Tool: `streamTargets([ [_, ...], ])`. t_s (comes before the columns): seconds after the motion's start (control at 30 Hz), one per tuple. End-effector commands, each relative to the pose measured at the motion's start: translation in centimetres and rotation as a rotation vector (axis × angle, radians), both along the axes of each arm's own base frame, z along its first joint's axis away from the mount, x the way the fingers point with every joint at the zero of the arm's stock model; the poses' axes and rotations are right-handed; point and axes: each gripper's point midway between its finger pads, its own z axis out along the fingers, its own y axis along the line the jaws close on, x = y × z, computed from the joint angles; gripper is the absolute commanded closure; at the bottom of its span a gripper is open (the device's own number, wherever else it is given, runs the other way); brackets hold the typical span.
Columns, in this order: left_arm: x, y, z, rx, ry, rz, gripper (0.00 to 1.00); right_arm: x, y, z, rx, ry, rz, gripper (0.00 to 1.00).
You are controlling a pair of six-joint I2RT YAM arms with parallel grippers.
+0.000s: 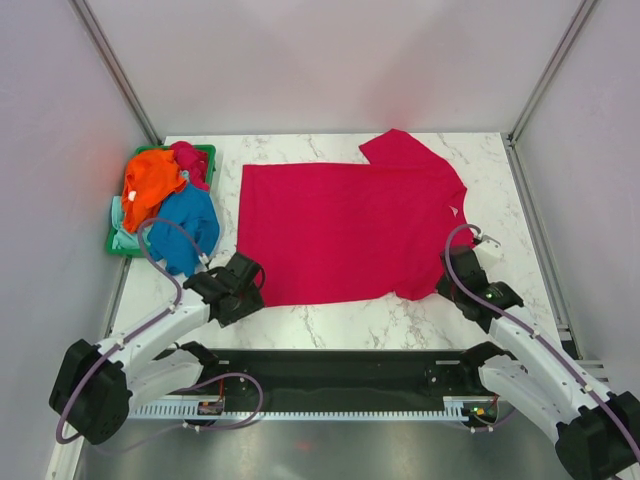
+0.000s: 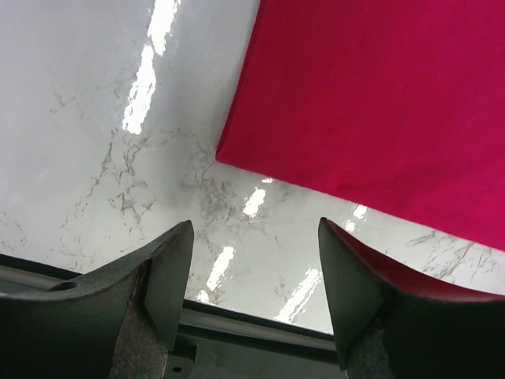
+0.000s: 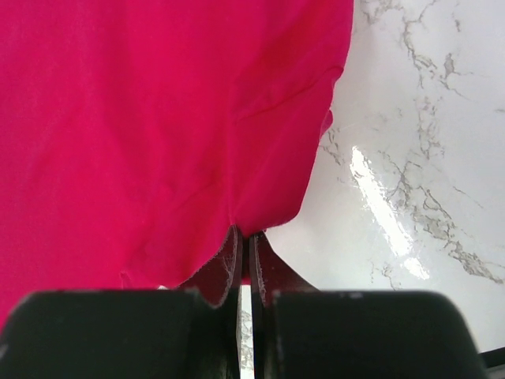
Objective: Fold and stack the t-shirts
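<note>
magenta-red t-shirt (image 1: 345,225) flat at centre of table (image 1: 340,322) | likely soft, light, limp: grip corners | left claw (image 2: 254,237) agape, empty, near 7 o'clock corner | right claw (image 3: 246,245) pinching 4 o'clock edge

The magenta-red t-shirt (image 1: 340,225) lying between the two grippers is one flat colour, with no print or stripe. The tabletop (image 1: 400,320) beneath it is glossy white marble with thin grey veins. Ahead and to the left of the left gripper (image 1: 243,283), a green plastic basket (image 1: 207,152) carries an orange t-shirt (image 1: 150,185), a blue t-shirt (image 1: 190,225), a pale mint t-shirt (image 1: 124,238) and a bit of magenta-red cloth (image 1: 190,160). The left gripper and the right gripper (image 3: 246,233) have matte black fingers. The arms (image 1: 540,360) are white with black joints and lilac cables (image 1: 160,235).
</note>
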Motion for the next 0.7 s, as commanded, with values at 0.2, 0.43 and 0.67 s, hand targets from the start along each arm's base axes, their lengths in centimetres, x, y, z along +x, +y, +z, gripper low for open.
streamTargets([
  [0.2, 2.6, 1.2, -0.2, 0.064, -0.114, 0.112, 0.27, 0.8, 0.8, 1.2, 0.027, -0.055, 0.05, 1.0],
  [0.43, 3.4, 1.6, -1.4, 0.116, -0.118, 0.116, 0.32, 0.7, 0.9, 1.0, 0.018, -0.037, 0.06, 1.0],
  [0.67, 4.5, 1.6, -1.0, 0.141, -0.138, 0.123, 0.48, 0.5, 1.0, 1.4, 0.034, -0.045, 0.06, 1.0],
])
